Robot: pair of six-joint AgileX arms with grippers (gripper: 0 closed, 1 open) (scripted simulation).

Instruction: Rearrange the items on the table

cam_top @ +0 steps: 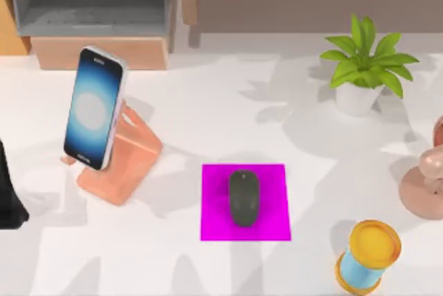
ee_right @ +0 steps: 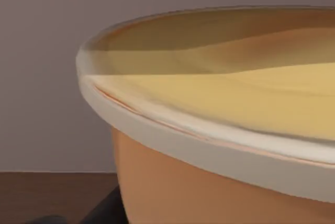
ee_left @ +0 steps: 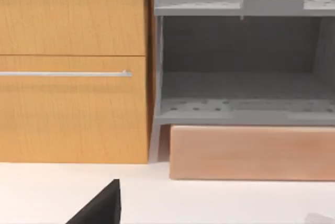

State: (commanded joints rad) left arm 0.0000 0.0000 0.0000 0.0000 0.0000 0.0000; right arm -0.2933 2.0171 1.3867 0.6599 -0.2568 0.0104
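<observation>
A wide white tabletop (cam_top: pixel 208 123) seen from above. A dark grey oval computer mouse (cam_top: pixel 243 198) lies centred on a square magenta mat (cam_top: pixel 214 227) near the front edge — apparently its working spot. A slim smartphone with a glowing blue-white screen (cam_top: pixel 93 107) leans on a peach stand (cam_top: pixel 124 164) toward the left edge, propped for viewing. The orange drink cup with a creamy yellow top (ee_right: pixel 220 130) looms close before the right wrist camera, likely being carried. The left claw (ee_left: pixel 99 208) sits at the left edge — whether either claw is clenched cannot be told.
</observation>
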